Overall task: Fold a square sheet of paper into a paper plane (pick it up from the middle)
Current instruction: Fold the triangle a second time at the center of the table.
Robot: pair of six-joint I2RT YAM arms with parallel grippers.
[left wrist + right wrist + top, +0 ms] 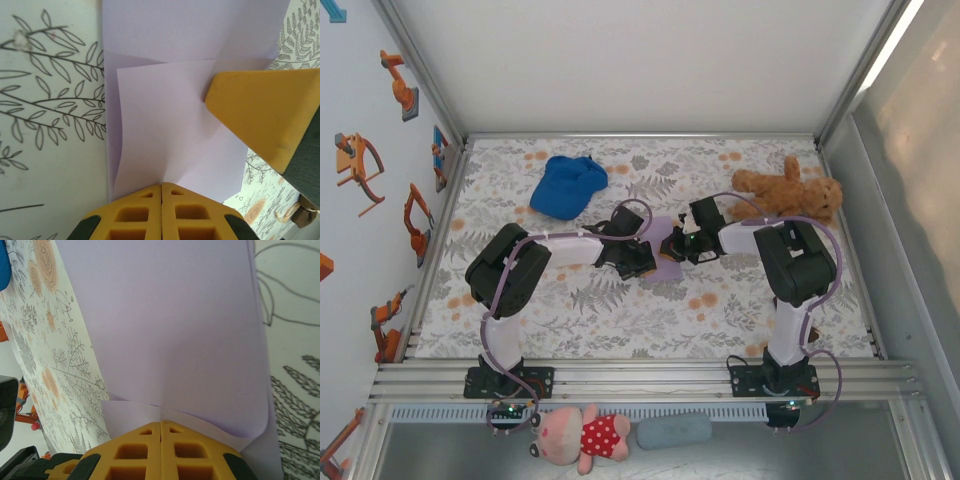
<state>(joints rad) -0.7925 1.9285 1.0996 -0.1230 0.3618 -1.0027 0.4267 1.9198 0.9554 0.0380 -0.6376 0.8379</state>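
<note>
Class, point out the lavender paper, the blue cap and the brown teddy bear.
lavender paper [170,325]: right wrist view, its flat upper face.
blue cap [567,186]: top view, its crown.
brown teddy bear [782,190]: top view, its body.

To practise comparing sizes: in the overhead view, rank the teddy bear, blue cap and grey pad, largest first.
1. teddy bear
2. blue cap, somewhat smaller
3. grey pad, smallest, though it lies off the table, nearer the camera edge
</note>
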